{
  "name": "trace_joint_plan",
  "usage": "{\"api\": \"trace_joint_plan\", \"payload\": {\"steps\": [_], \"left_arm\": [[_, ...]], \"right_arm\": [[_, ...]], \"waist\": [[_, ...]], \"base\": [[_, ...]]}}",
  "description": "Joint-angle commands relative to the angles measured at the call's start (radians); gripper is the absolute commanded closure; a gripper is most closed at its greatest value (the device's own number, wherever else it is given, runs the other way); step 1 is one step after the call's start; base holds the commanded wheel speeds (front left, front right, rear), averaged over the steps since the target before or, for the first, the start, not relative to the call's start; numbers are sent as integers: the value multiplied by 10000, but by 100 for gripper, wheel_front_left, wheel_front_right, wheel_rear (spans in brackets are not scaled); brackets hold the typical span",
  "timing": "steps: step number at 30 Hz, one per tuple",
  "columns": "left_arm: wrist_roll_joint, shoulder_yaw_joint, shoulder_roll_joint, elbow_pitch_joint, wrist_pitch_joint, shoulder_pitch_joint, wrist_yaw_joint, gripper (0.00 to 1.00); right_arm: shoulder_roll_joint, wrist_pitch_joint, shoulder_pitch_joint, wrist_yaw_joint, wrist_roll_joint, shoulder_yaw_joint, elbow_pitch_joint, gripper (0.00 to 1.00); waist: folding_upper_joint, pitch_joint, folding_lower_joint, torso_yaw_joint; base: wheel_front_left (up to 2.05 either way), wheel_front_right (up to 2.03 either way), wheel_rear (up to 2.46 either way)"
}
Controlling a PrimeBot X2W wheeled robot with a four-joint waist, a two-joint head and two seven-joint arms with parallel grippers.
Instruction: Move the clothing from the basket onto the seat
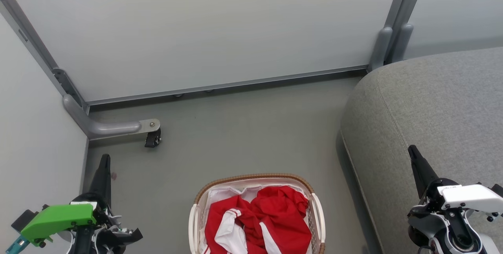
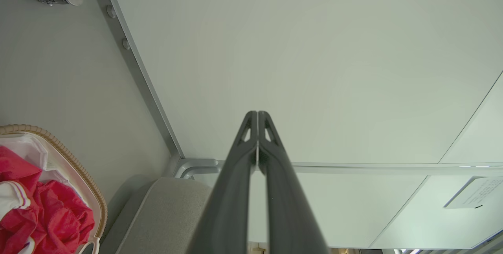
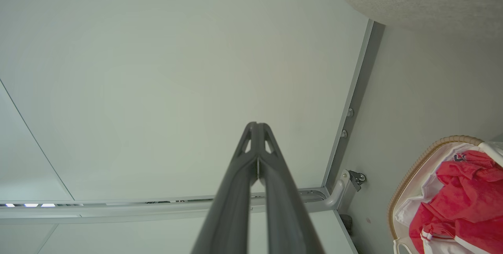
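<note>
Room to move is widest left of the basket (image 1: pixel 255 177): the grey floor (image 1: pixel 243 128) lies open from its left handle to the floor's left edge, where a pale side panel (image 1: pixel 35 136) stands. In the far left corner a grey bracket (image 1: pixel 114 127) with a small black caster (image 1: pixel 152 138) juts onto the floor. The floor's far edge, under the wide back panel (image 1: pixel 204 30), is well apart from the basket's brown woven rim. On the right the room is tight: a narrow strip of floor separates the basket's right handle from the rounded side of the seat (image 1: pixel 440 108), whose grey fabric top carries a stitched seam. The clothing (image 1: pixel 271 214), red with white stripes and trim, lies bunched inside the basket on its white liner (image 1: pixel 224 196). The left gripper (image 1: pixel 104 159) hangs above the floor's left edge, fingers pressed together with nothing between them. The right gripper (image 1: pixel 412 151) hangs above the seat's near part, fingers likewise together and empty. Each is well apart from the basket, one to either side.
</note>
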Motion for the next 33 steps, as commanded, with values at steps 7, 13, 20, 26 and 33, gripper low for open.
{"api": "trace_joint_plan", "payload": {"steps": [7,13,20,26,33], "left_arm": [[53,5,10,-18,26,-112,-39,100],[53,5,10,-18,26,-112,-39,100],[53,5,10,-18,26,-112,-39,100],[53,5,10,-18,26,-112,-39,100],[-2,-25,-71,295,-10,196,2,0]], "right_arm": [[-57,25,110,4,36,-15,-33,100],[-57,25,110,4,36,-15,-33,100],[-57,25,111,4,36,-15,-33,100],[-57,25,111,4,36,-15,-33,100],[100,-2,119,0,-2,27,286,0]], "waist": [[0,0,0,0],[0,0,0,0],[0,0,0,0],[0,0,0,0],[0,0,0,0]], "base": [[0,0,0],[0,0,0],[0,0,0],[0,0,0],[0,0,0]]}}
